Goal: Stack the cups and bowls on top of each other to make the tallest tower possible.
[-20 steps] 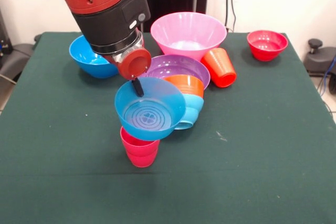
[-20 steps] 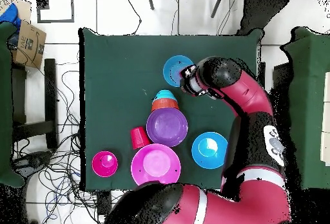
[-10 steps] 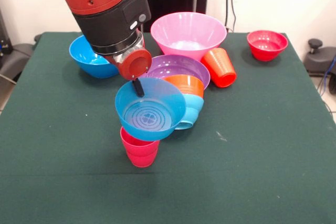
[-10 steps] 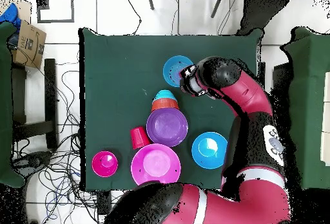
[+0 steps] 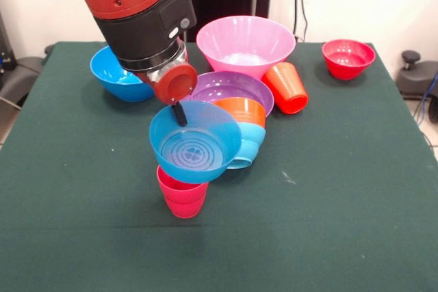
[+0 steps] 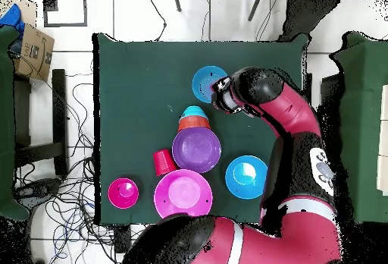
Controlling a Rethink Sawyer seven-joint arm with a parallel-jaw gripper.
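**Tower barely begun: one bowl in hand, most pieces loose**

We judge the tower far from built. The pink bowl [image 5: 246,44] stands well behind our gripper [image 5: 179,113], alone. The purple bowl [image 5: 230,92] sits just behind it, unstacked. The deep blue bowl [image 5: 118,73] lies far off to one side. The only nesting done is the orange bowl [image 5: 241,110] in the light-blue bowl [image 5: 249,140], just beside the gripper. The gripper is clamped on the rim of the small blue bowl [image 5: 195,143], which hangs tilted over the pink cup [image 5: 182,195] directly below. The orange cup [image 5: 286,87] lies tipped over, and the red bowl [image 5: 348,57] sits farthest away; both remain to be added.
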